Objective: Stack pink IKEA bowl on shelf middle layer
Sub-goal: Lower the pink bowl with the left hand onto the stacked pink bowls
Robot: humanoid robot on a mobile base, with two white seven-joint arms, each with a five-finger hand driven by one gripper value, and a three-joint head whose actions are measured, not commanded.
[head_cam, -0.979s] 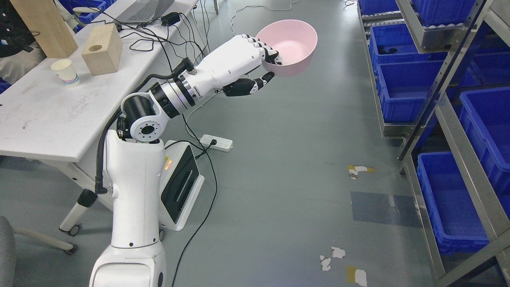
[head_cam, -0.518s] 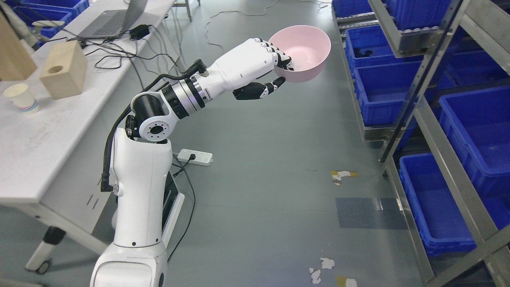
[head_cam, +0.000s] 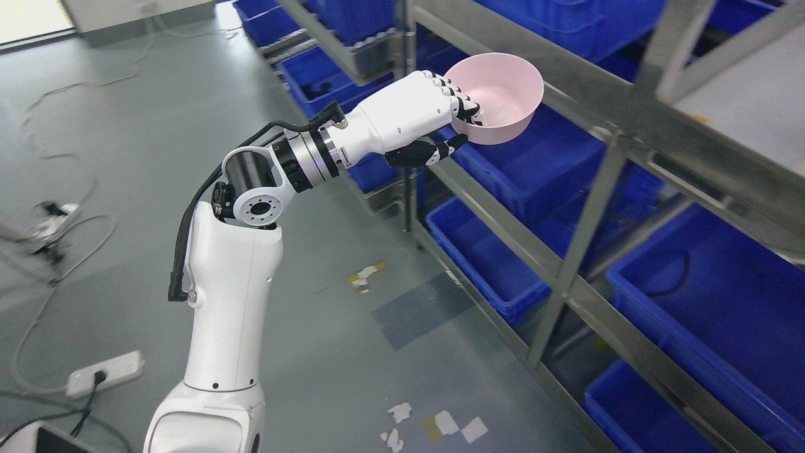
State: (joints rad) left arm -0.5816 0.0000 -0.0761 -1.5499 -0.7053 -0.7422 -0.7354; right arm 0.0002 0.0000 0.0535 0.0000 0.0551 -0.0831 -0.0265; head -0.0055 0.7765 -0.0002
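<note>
My left hand [head_cam: 456, 129] grips a pink bowl [head_cam: 503, 94] by its near rim, fingers hooked inside and thumb under the outer wall. The bowl is held upright and empty in the air, in front of a metal shelf rack [head_cam: 585, 207]. It hangs just before the rack's steel front rail, above a blue bin [head_cam: 534, 163] on a lower level. The left arm [head_cam: 233, 302] rises from the bottom left and reaches up to the right. No right arm shows.
The rack fills the right half, with several blue bins [head_cam: 710, 283] on sloped levels and steel uprights [head_cam: 660, 38]. Grey floor lies on the left, with loose cables [head_cam: 44, 296], a white power strip [head_cam: 104, 372] and bits of tape [head_cam: 440, 428].
The whole picture has swung right: the white table and laptop have left view and the shelf rack now fills the right side. The left hand still holds the bowl, now close to the rack.
</note>
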